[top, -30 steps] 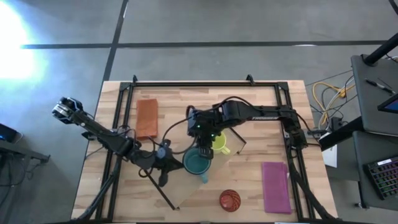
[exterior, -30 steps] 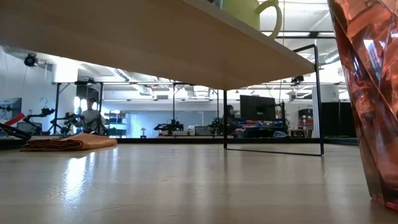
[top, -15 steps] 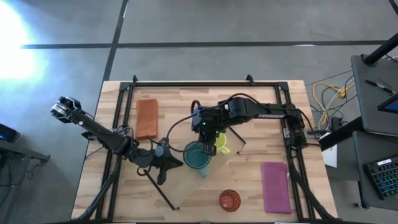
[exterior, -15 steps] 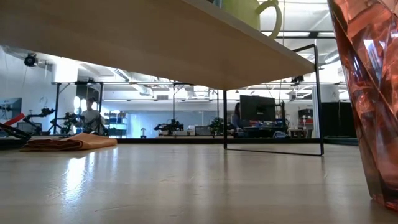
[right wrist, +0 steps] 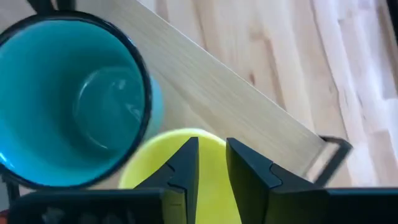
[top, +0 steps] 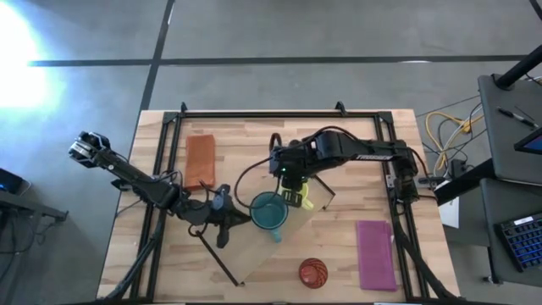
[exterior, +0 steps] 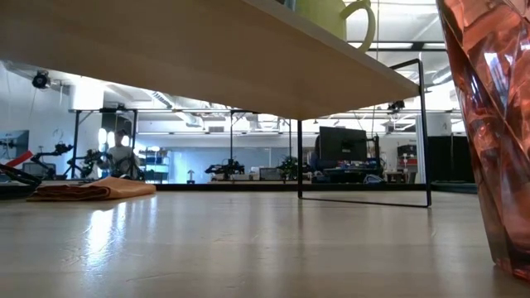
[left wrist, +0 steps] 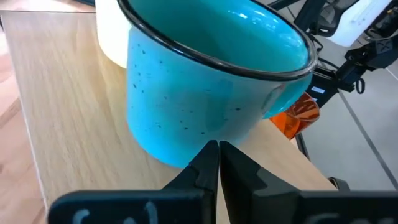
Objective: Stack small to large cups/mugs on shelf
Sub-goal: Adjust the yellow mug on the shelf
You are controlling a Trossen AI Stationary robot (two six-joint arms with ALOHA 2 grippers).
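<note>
A teal mug (top: 269, 212) and a yellow mug (top: 305, 202) stand side by side on the light-wood shelf (top: 254, 252). The low view shows the yellow mug's base (exterior: 330, 15) resting on the board (exterior: 207, 58). A red ribbed cup (top: 312, 272) stands on the table near the front edge. My left gripper (top: 240, 219) is shut, with its tips (left wrist: 217, 148) at the teal mug's lower wall (left wrist: 186, 124). My right gripper (top: 292, 193) is over the yellow mug (right wrist: 155, 171), with its fingers close together. My left gripper's shut fingertips (left wrist: 209, 155) come level at the teal mug's lower side wall, from the table's left. I cannot tell whether they touch it. My right gripper comes from above, pointing down, at the yellow mug's rim (right wrist: 214, 142). One finger (right wrist: 186, 165) is inside the mug and one (right wrist: 249, 171) is outside it. The mug stands upright on the shelf.
A folded orange cloth (top: 201, 161) lies at the far left of the table. A purple cloth (top: 375, 254) lies at the near right. Black bars (top: 326, 193) stand at the shelf's ends. The teal mug stands close beside the yellow one.
My right gripper has gone toward the table's right edge and a little farther away, from above the teal mug's far rim to over the yellow mug. My left gripper has crept slightly toward the teal mug. Both mugs stay on the shelf.
</note>
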